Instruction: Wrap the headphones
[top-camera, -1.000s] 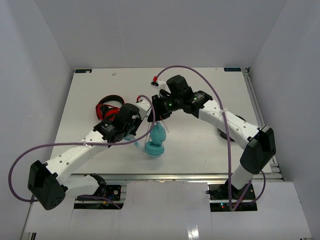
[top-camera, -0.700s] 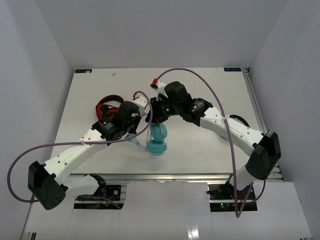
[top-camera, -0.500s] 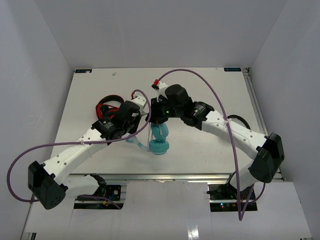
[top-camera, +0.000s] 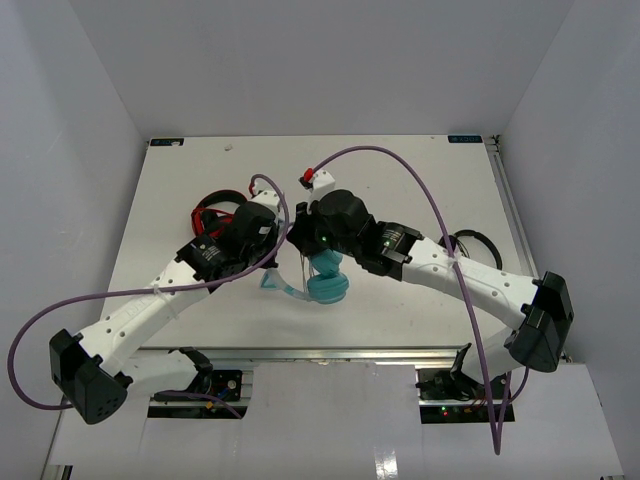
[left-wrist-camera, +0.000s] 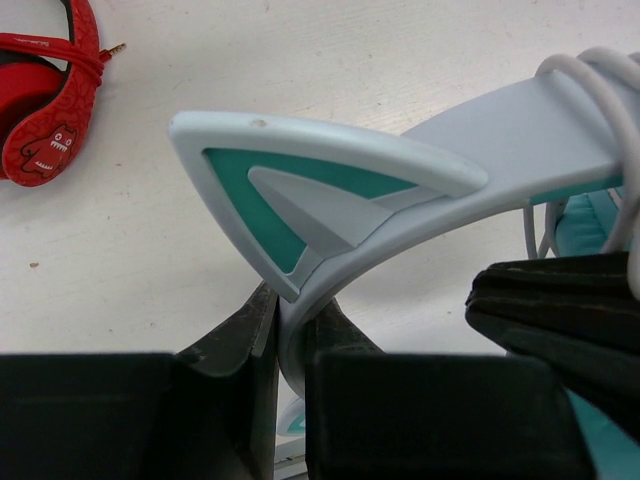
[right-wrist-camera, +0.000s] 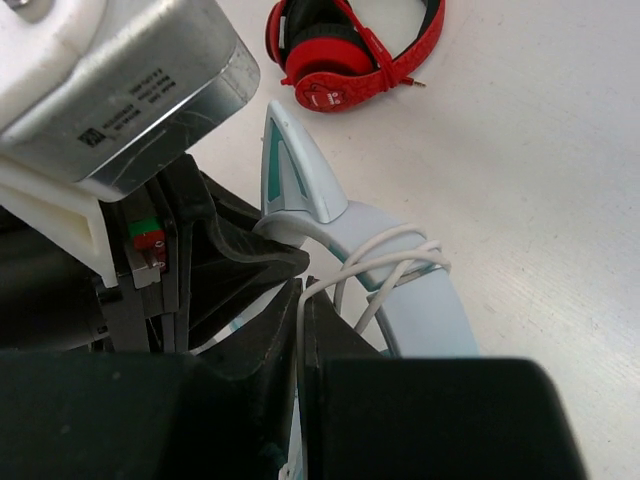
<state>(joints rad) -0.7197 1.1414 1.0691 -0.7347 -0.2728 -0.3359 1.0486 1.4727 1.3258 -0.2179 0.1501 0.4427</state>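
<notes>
Top external view: teal cat-ear headphones (top-camera: 326, 286) sit around the middle of the tabletop (top-camera: 410, 180), a little toward its near edge, with both wrists meeting over them and the teal cups showing just below. Left wrist view: left claw (left-wrist-camera: 290, 340) pinched narrow on the pale band (left-wrist-camera: 520, 130), right at the base of a cat ear (left-wrist-camera: 300, 190) that points up and left. Right wrist view: right claw (right-wrist-camera: 300, 330) drawn nearly closed on the white cord (right-wrist-camera: 370, 270), which runs up from between the fingers and loops several times around the band just beside that ear. Red-and-black headphones (top-camera: 215, 215) lie flat toward the left edge, apart from the teal pair. Black headphones (top-camera: 472, 243) lie toward the right edge, partly hidden behind the right arm.
</notes>
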